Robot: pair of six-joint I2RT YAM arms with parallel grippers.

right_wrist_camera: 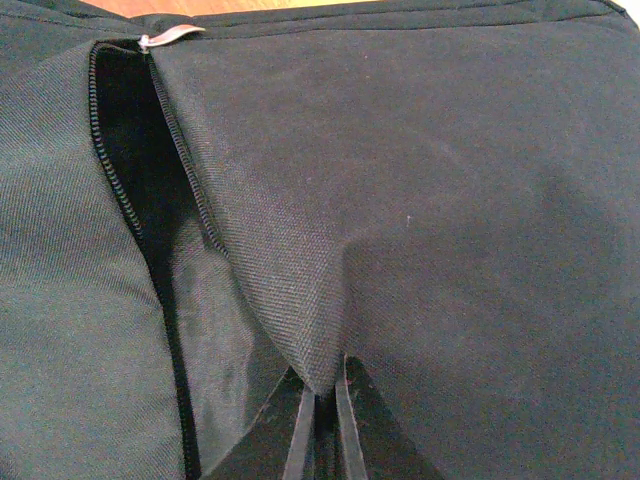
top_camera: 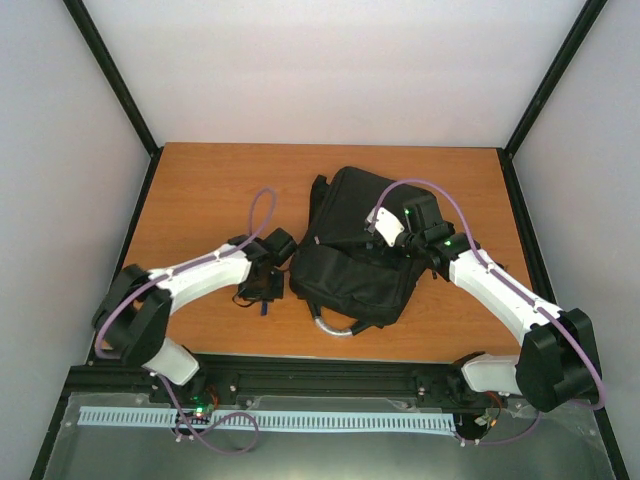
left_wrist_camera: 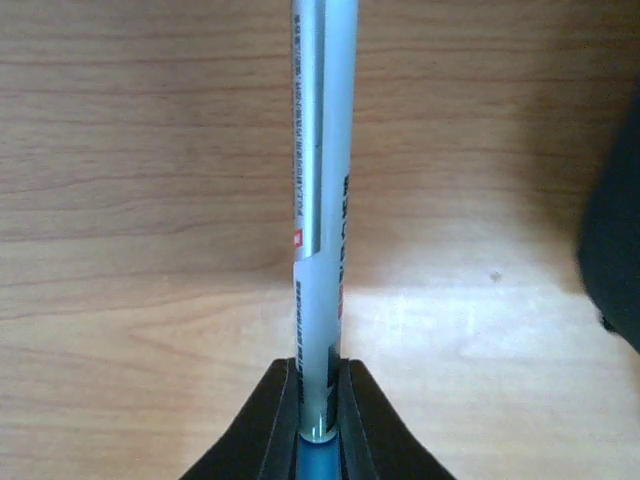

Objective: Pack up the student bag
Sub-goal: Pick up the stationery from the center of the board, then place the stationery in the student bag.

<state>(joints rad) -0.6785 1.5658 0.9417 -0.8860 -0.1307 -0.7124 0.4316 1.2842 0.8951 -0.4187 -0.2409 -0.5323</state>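
Beside the student bag (top_camera: 350, 250), the left gripper (left_wrist_camera: 320, 400) clamps a silver pen (left_wrist_camera: 325, 150); the right gripper (right_wrist_camera: 322, 395) pinches its fabric, holding the pocket (right_wrist_camera: 135, 180) open. Next, likely: pen goes in.

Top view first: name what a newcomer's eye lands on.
The black bag sits centre of the table. The right pincer pinches its fabric up beside an open zip. Left of the bag, the left pincer grips a silver pen.
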